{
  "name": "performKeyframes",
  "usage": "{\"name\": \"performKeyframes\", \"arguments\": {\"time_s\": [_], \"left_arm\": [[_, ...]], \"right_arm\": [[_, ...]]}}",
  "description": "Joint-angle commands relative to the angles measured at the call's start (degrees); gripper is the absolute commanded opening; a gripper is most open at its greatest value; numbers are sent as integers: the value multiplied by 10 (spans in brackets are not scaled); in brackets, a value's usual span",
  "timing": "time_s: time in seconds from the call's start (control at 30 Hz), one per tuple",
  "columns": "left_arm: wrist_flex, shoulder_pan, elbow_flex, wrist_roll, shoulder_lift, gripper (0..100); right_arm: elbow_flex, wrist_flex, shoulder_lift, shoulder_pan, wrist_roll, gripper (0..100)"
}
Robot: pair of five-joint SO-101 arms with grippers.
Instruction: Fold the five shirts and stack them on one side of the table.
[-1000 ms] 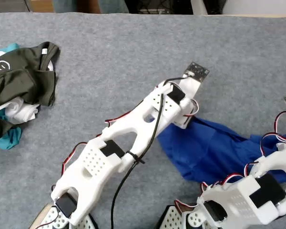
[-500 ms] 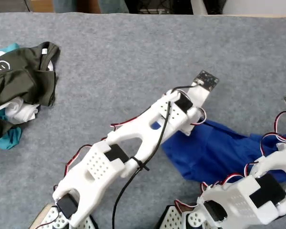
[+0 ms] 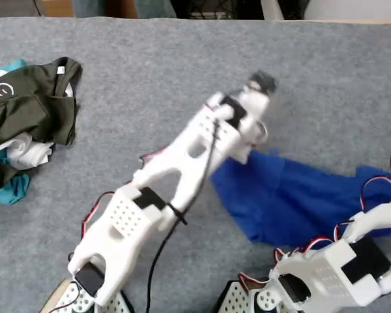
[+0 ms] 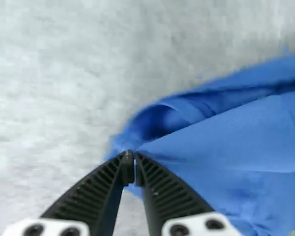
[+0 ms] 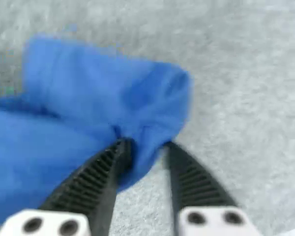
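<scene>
Here, a heap of shirts point(image 3: 26, 124) sits far left on the counter point(image 3: 150, 72). The left claw point(image 4: 132, 158) pinches the blue shirt point(image 3: 293, 202) by its left corner. The right claw point(image 5: 145, 145) is opening at its right end, and the shirt lies sideways between them.

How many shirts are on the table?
4: a blue fabric shirt right of centre; a dark green shirt, a white one and a teal one piled at the left edge. More may hide underneath.
</scene>
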Motion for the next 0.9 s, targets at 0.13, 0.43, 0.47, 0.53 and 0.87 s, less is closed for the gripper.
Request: {"name": "performKeyframes", "arguments": {"time_s": [0.13, 0.43, 0.47, 0.53, 0.87], "left_arm": [[87, -67, -226, -10, -41, 28], [87, -189, -91, -12, -213, 28], [87, -208, -58, -12, -240, 28], [87, -237, 22, -14, -303, 28], [-77, -304, 553, -55, -557, 29]], "right_arm": [[-144, 105, -6, -43, -14, 376], [-197, 230, -5, -275, -15, 155], [-197, 233, -2, -313, -15, 107], [-191, 221, 2, -384, -14, 25], [-225, 171, 183, -593, 37, 155]]}}
